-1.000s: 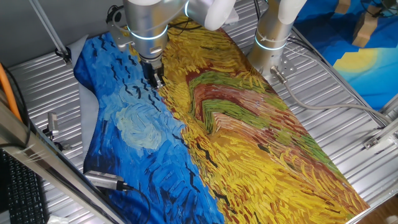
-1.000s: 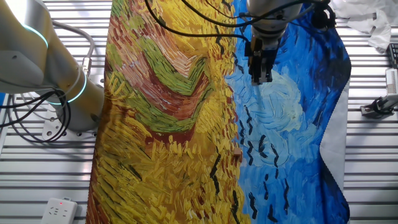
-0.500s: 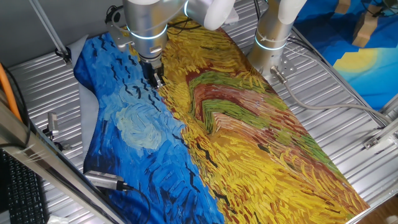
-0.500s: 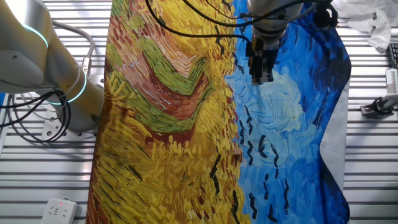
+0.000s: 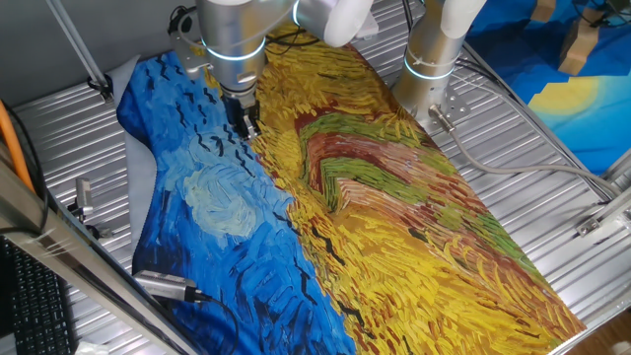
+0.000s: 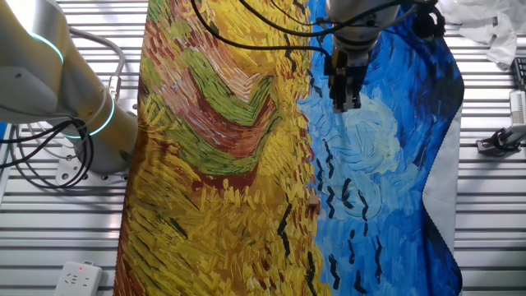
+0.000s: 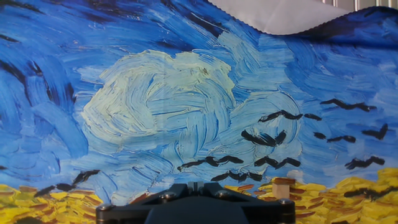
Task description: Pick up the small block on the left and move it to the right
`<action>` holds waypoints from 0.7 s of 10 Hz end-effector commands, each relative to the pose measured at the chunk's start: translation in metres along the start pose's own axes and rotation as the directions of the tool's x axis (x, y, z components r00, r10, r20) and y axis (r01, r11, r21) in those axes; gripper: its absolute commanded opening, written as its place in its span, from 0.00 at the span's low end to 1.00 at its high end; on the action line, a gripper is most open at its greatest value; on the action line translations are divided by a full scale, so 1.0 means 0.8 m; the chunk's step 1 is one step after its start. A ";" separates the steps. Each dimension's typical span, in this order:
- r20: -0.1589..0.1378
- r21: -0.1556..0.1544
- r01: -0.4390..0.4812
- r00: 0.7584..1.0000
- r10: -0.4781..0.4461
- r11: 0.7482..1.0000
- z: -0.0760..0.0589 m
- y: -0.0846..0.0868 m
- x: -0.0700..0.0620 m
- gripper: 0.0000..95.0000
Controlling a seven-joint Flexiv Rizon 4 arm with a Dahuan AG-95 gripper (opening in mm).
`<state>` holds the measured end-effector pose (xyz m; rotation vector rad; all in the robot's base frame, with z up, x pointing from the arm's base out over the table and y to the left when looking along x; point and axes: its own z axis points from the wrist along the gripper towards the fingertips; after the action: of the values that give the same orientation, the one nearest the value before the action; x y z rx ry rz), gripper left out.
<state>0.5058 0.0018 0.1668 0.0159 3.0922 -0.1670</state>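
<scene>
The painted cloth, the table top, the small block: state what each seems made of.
Cloth: printed fabric, matte; it wrinkles and its pale underside shows at an edge. Table top: ribbed bare metal, probably aluminium, with a dull shine. Small block: possibly wood, tan and matte, too small to be sure.

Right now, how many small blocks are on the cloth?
1: a tan small block on the painted cloth, at the blue-yellow border beside the black bird strokes. Others may be hidden.
</scene>
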 end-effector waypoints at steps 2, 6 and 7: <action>-0.048 0.013 0.011 0.999 -0.010 1.000 -0.009 -0.001 -0.002 0.00; -0.141 0.004 0.011 0.990 -0.010 1.000 -0.011 -0.001 -0.002 0.00; -0.141 -0.001 0.011 0.990 -0.011 1.000 -0.011 -0.001 -0.002 0.00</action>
<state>0.5103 0.0030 0.1745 0.0128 3.2418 -0.1740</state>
